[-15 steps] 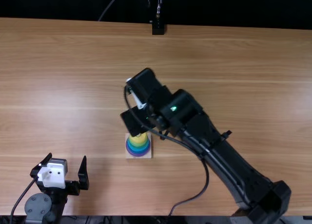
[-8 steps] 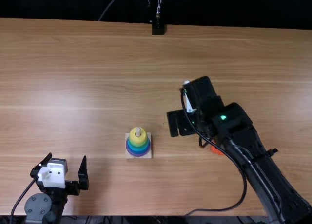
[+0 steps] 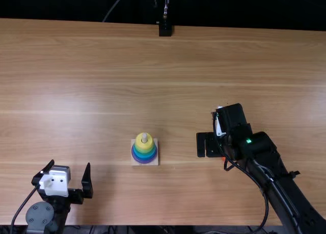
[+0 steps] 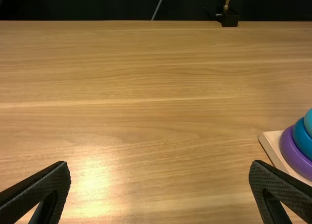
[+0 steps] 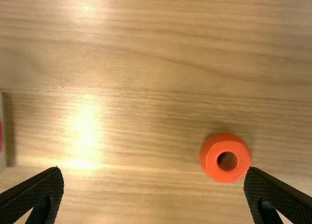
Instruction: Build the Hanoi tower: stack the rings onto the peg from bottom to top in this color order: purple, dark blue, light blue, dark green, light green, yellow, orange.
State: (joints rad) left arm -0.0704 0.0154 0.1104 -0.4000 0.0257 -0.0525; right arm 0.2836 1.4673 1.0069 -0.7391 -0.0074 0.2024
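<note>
Orange ring (image 5: 211, 158) lies flat on the bench (image 3: 102, 81), hole up, right of the peg base (image 3: 134, 162) and well apart from it. Right gripper (image 5: 153, 171) is above the bench near the ring, jaws wide and empty. Left gripper (image 3: 70, 163) sits at the near left, jaws wide too, nothing held.

Step in hand, by the look of it: pick up orange, the last one. The ring is off-centre between the right jaws, close to one side — so centre over it first, then go straight down, or a jaw could land on the ring or shove it away. Close evenly on the outer wall, low enough for a firm hold, and keep the ring level. Then lift clear of the peg (image 3: 144, 137), line the hole up with its tip and lower gently onto the yellow ring (image 3: 138, 144); a tilted ring may snag. Purple ring (image 3: 145, 162) is at the stack's bottom.

Surface is light brown wood, grain running left to right, with pale glare patches. Past the far edge — dark backdrop (image 3: 61, 5), a thin cable (image 3: 116, 5), a black mount (image 3: 165, 29).
</note>
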